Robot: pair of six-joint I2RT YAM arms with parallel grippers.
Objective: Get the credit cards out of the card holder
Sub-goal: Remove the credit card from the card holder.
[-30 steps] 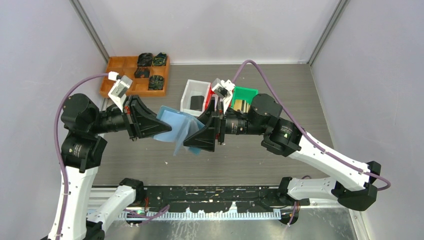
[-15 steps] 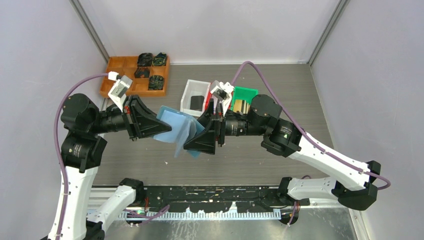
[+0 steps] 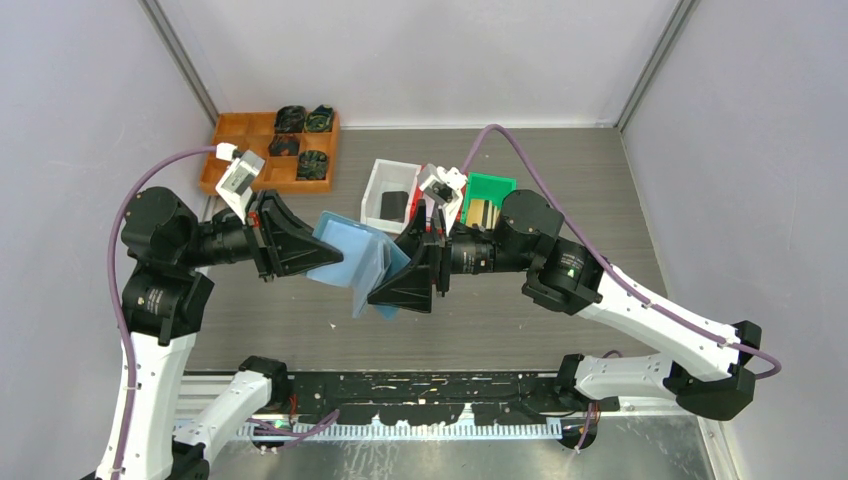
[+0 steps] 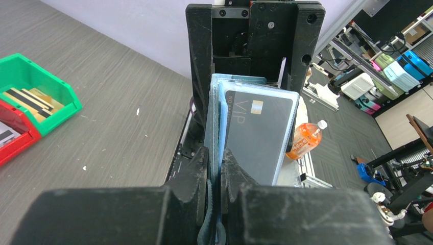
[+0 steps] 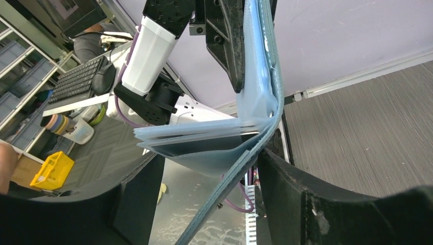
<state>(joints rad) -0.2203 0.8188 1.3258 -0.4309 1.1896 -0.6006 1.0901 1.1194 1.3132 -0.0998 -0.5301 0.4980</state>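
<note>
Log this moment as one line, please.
left gripper: shut on card holder | right gripper: open, straddling it | credit card: inside

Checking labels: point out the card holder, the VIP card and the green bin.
card holder [image 3: 343, 250], top external view, its light-blue open panel.
VIP card [image 4: 258, 140], left wrist view, middle of its dark face.
green bin [image 4: 51, 80], left wrist view, its side wall.

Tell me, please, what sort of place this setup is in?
Probably a robotics lab or workshop: plain panels wall in the grey table, while the wrist views catch stacked storage crates, a keyboard and a person beyond it.
</note>
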